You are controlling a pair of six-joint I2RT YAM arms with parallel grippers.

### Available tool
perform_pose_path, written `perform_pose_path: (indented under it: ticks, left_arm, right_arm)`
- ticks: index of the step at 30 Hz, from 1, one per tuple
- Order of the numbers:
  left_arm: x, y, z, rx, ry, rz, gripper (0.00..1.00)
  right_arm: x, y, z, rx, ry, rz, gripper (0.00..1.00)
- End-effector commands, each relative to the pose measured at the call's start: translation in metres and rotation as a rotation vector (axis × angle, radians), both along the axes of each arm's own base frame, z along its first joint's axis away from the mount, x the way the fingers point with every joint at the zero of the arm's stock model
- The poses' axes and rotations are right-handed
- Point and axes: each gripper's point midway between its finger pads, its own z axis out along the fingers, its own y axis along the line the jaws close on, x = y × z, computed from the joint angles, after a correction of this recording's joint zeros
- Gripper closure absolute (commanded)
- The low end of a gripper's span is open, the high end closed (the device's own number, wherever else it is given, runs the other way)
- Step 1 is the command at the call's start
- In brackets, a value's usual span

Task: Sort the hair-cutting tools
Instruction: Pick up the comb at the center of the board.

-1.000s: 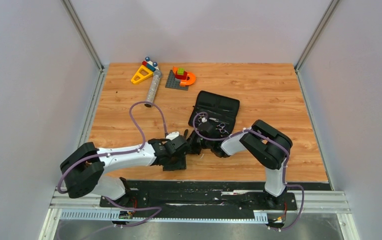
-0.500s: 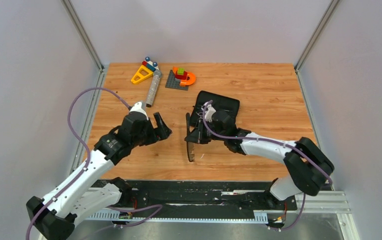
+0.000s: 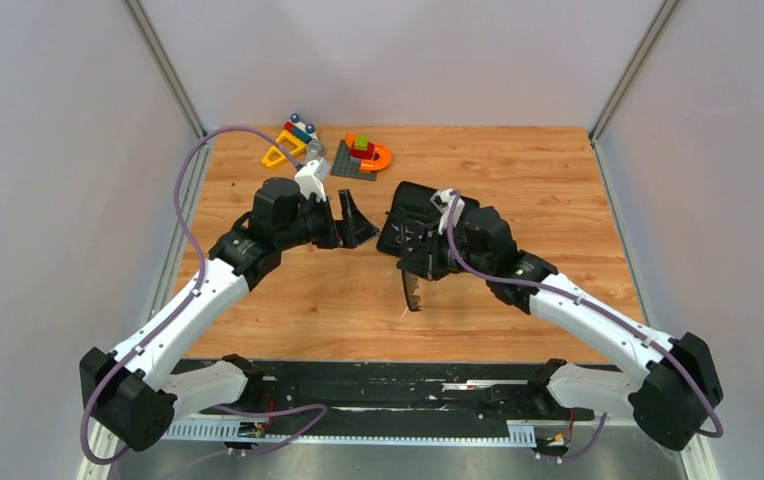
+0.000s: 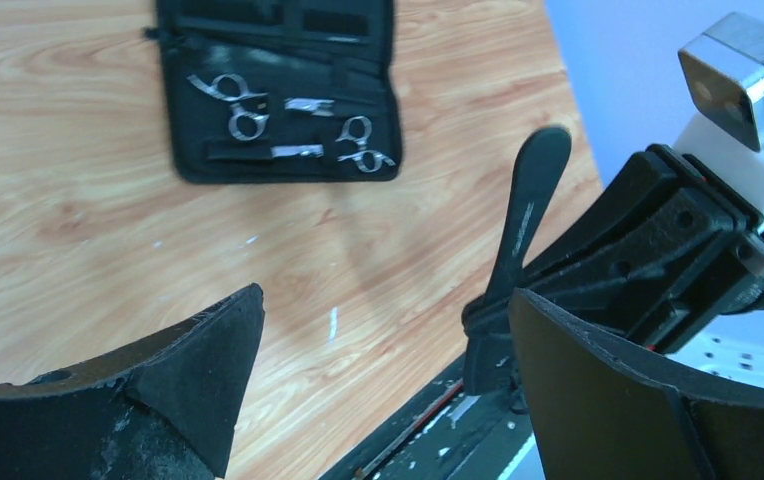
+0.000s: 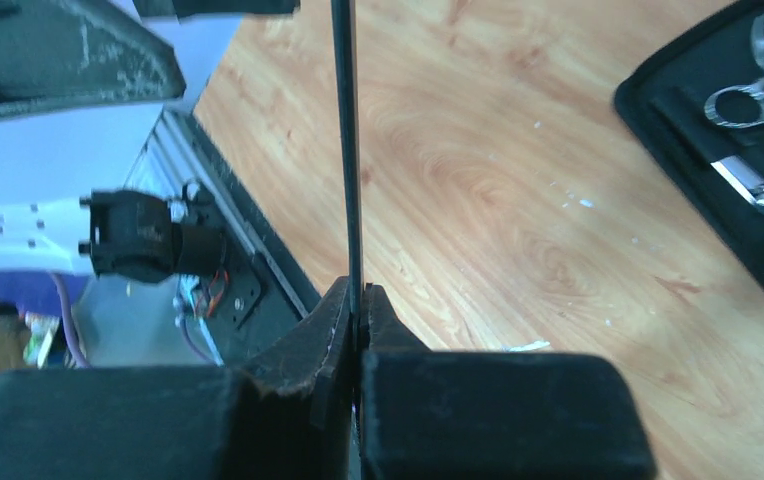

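Right pincer is clamped on a long black comb, dead centre of the top view. The comb sticks out toward the bottom of the frame, and on the right wrist view it's edge-on between the fingers. Left pincer is spread wide, left of centre, apart from the comb. An open black case lies flat on the worktop, partly hidden by the right arm, with silver scissors inside. Toy blocks sit upper left, well apart.
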Motion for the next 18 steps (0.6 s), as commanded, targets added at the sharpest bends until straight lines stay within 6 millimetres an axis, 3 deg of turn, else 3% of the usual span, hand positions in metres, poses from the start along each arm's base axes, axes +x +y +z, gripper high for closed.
perform_pose_path:
  ticks: [1,4,7,11,18]
  left_arm:
    - [0.0,-0.028,0.025,-0.185,-0.06,-0.104,0.0]
    - [-0.001,-0.038,0.024,-0.28,-0.031,-0.109,0.0]
    - [-0.003,-0.044,0.028,-0.352,-0.026,-0.103,0.0]
    - [-0.008,-0.055,0.034,-0.395,-0.015,-0.108,0.0]
    - [-0.013,-0.077,0.041,-0.52,0.018,-0.089,0.0]
  right_arm:
    - [0.03,-0.026,0.037,0.113,-0.032,-0.304,1.0]
    - [0.051,-0.052,0.059,0.234,-0.056,-0.541,1.0]
    - [0.061,-0.065,0.087,0.373,-0.14,-0.633,1.0]
    - [0.067,-0.069,0.11,0.515,-0.194,-0.668,1.0]
    - [0.074,-0.069,0.134,0.691,-0.191,-0.694,1.0]
